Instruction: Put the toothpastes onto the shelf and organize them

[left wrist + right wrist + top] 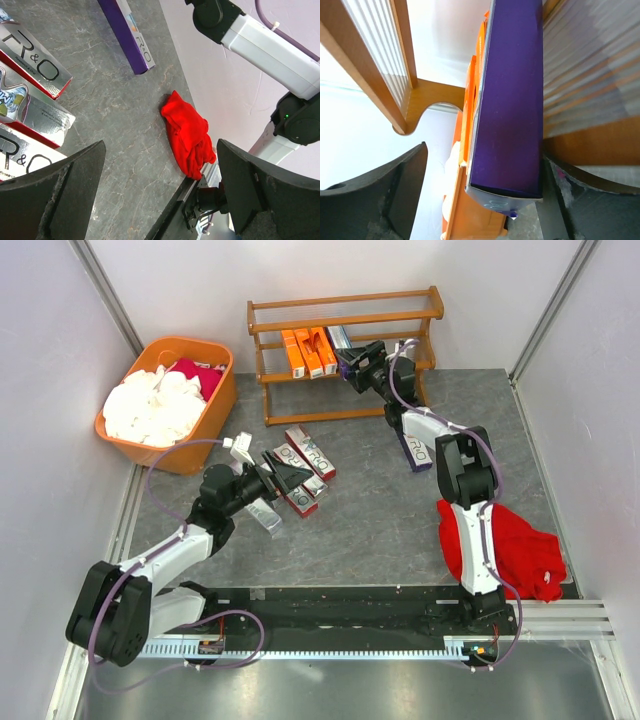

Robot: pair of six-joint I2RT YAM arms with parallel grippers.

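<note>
Straddles purple carton (pixel 510 100) on far shelf (pixel 345 302) with right gripper (pixel 350 362) spread, left gripper (pixel 290 478) gaping empty; risks dragging it out against one finger (pixel 590 200), toppling orange cartons (pixel 308 352).

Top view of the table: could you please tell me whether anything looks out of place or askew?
Yes. The red-and-silver cartons lie roughly parallel by the left gripper, not shelved, a purple carton lies alone by the right arm, and a red cloth sits crumpled near that arm's base.
</note>
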